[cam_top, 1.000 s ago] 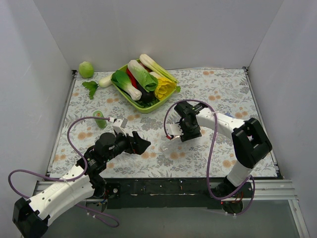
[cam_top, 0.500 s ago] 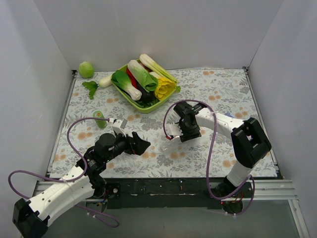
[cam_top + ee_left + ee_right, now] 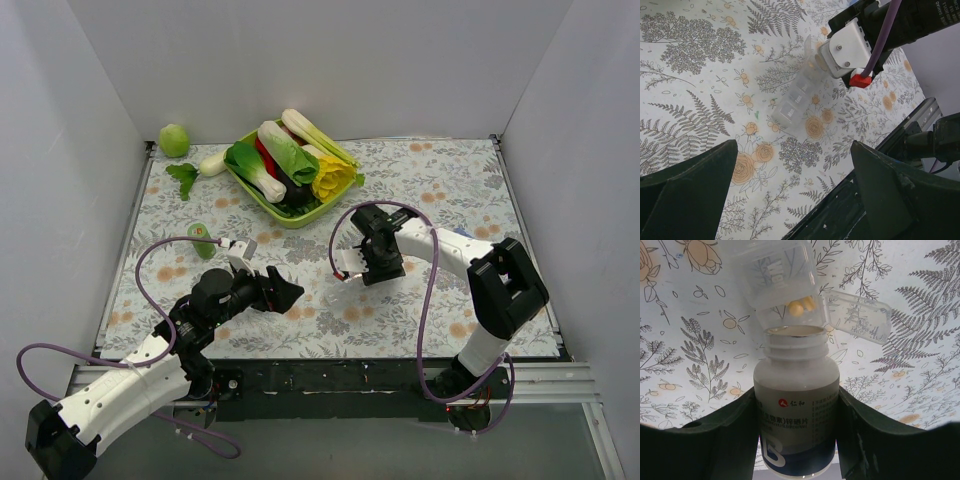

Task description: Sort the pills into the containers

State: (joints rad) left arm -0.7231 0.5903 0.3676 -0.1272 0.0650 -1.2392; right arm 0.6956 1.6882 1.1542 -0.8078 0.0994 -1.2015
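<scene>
A white pill bottle (image 3: 795,405) with a blue label is held, tipped forward and uncapped, in my right gripper (image 3: 796,396), whose jaws are shut on its sides. Its mouth is right at an open compartment of the clear containers strip (image 3: 775,282). Two yellow pills (image 3: 796,308) lie in that compartment, and its lid (image 3: 860,315) is flipped open to the right. The left wrist view shows the containers strip (image 3: 795,100) flat on the floral mat under the right gripper (image 3: 847,50). My left gripper (image 3: 793,150) hovers open and empty near the strip (image 3: 342,293).
A green tray (image 3: 270,208) of vegetables stands at the back. A green ball (image 3: 174,139) and a white radish (image 3: 205,165) lie left of it. A small green object (image 3: 203,240) sits by the left arm. The black front rail (image 3: 865,200) bounds the mat.
</scene>
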